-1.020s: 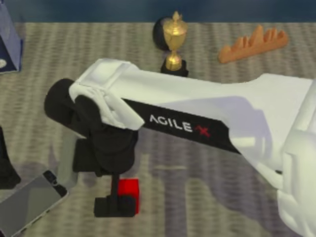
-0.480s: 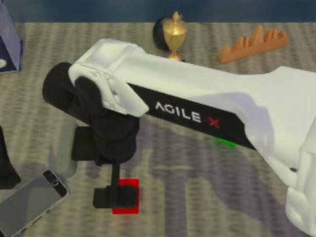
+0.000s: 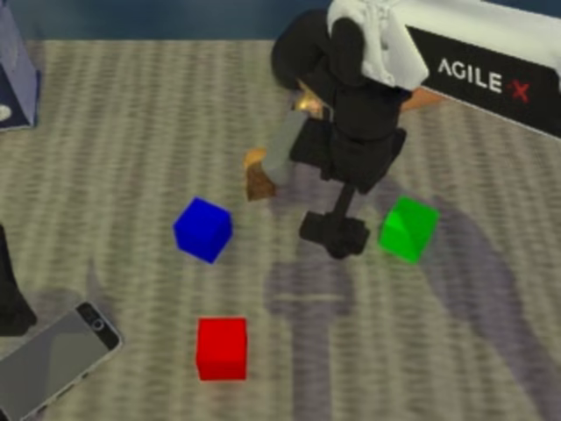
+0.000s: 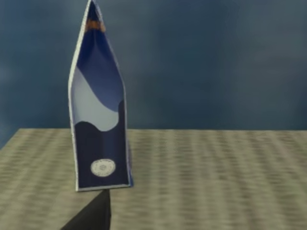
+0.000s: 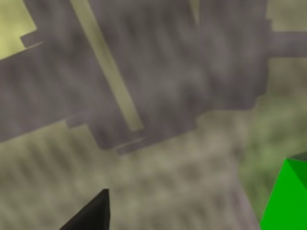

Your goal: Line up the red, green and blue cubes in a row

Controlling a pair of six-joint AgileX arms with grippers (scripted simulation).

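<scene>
The red cube (image 3: 221, 348) sits alone near the front of the table. Behind it, slightly to the left, lies the blue cube (image 3: 202, 229), turned at an angle. The green cube (image 3: 408, 229) rests right of centre and shows at the edge of the right wrist view (image 5: 288, 201). My right gripper (image 3: 335, 235) hovers open and empty just left of the green cube, apart from it. One dark finger (image 5: 96, 213) shows in its wrist view. My left arm (image 3: 9, 298) is parked at the left edge, with one finger (image 4: 93, 215) in its wrist view.
A small tan round-topped block (image 3: 256, 175) lies behind the blue cube, beside the right arm. A phone (image 3: 53, 360) lies at the front left. A blue and white carton (image 3: 16, 74) stands at the back left (image 4: 98, 120). The gold trophy (image 3: 307, 103) is mostly hidden by the arm.
My right gripper has let go of the red cube and swung back and right to beside the green cube. The blue and green cubes are now uncovered.
</scene>
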